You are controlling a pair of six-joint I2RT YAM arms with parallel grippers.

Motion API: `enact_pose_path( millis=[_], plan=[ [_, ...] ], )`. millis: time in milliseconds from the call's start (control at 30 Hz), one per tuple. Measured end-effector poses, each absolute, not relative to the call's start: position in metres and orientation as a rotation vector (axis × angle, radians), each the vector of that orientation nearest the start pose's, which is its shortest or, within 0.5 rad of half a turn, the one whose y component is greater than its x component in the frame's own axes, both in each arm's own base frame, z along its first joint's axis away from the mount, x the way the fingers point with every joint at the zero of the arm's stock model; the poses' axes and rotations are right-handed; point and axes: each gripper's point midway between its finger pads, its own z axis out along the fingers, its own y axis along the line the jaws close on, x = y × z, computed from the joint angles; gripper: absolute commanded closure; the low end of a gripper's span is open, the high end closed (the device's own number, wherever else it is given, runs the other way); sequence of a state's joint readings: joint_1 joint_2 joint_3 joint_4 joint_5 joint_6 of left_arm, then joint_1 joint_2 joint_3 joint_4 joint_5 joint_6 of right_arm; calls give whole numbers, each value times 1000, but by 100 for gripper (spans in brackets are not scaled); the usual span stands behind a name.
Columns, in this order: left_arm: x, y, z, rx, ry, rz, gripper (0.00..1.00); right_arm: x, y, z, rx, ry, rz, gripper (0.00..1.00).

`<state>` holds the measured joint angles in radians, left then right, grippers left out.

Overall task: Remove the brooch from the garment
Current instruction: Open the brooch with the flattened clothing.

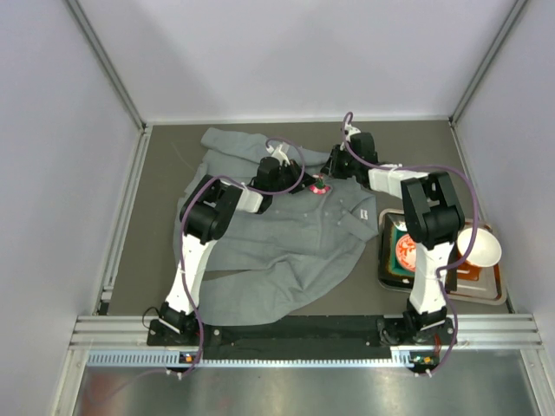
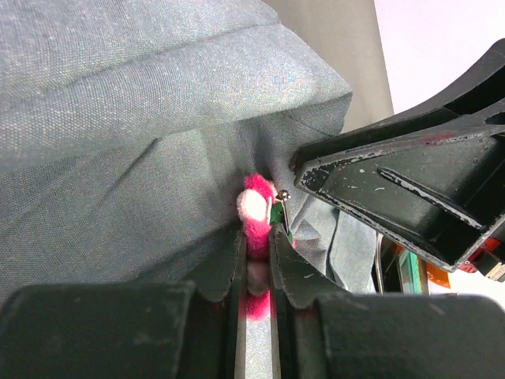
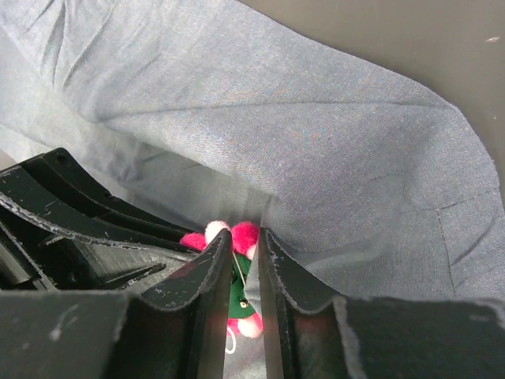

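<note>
Where garment (image 1: 286,238) lies rumpled across table (image 1: 165,173), left gripper (image 2: 256,233) and right gripper (image 3: 245,237) meet at its upper middle, only left one pinching brooch (image 2: 253,207). Fabric folds crowd round it; tray (image 1: 486,297) with bowl (image 1: 479,247) sits well apart, right.

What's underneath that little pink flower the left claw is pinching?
Bunched grey cloth of the garment sits right under the brooch, which only the left gripper pinches. How it fastens through the cloth is hidden by the grippers and folds.
</note>
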<state>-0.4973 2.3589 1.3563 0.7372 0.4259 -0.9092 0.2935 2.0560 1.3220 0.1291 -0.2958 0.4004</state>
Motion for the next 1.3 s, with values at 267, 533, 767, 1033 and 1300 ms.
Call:
enact_pose_path(
  millis=[267, 533, 767, 1033, 1300],
  plan=[
    [474, -374, 43, -86, 2043, -1330, 100, 493, 224, 61, -70, 2238, 728, 77],
    [474, -374, 43, -86, 2043, -1330, 100, 492, 224, 60, -80, 2245, 728, 77],
    [474, -374, 43, -86, 2043, -1330, 100, 490, 223, 58, -79, 2256, 718, 77],
    [475, -375, 43, -86, 2044, -1331, 100, 491, 220, 51, -69, 2281, 679, 77],
    [474, -375, 43, -85, 2045, -1331, 100, 492, 227, 56, -77, 2233, 732, 69]
  ],
)
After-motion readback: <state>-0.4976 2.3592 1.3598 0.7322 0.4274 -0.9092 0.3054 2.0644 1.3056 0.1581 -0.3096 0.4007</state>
